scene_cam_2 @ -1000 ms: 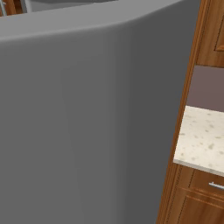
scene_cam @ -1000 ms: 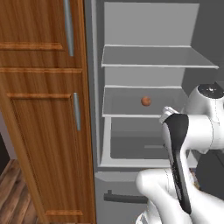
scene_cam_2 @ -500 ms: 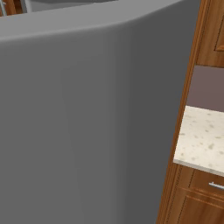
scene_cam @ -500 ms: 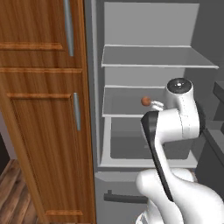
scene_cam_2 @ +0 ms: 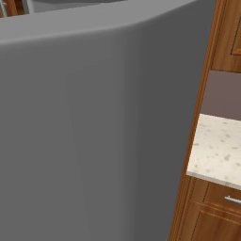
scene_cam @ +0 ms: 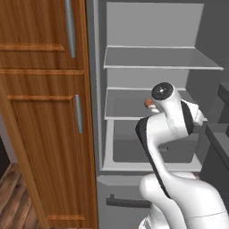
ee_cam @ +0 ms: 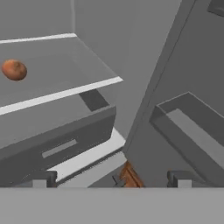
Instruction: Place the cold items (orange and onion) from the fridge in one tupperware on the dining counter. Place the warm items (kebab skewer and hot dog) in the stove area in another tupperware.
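Note:
A round orange-brown item point(ee_cam: 14, 70), an orange or an onion, I cannot tell which, lies on the fridge's middle shelf point(ee_cam: 65, 94). In the left base view it point(scene_cam: 148, 103) peeks out just left of my arm's upper joint point(scene_cam: 163, 91). My gripper point(ee_cam: 111, 179) is open, its two dark fingertips point(ee_cam: 43, 178) set wide apart with nothing between them. It hangs in front of the open fridge, lower than the item and to its right, well short of it. The tupperware, kebab skewer and hot dog are out of view.
The fridge has an upper shelf point(scene_cam: 161, 62) and a grey drawer point(ee_cam: 57, 140) below the middle shelf. Door bins point(ee_cam: 192, 127) stand at the right. A tall wooden cabinet point(scene_cam: 44, 112) flanks the fridge's left. The grey fridge door point(scene_cam_2: 94, 132) blocks the right base view beside a speckled counter point(scene_cam_2: 219, 148).
My arm has swung left and up in front of the fridge's middle shelf, and now partly covers the round item. The jaws stay open and the base has not moved.

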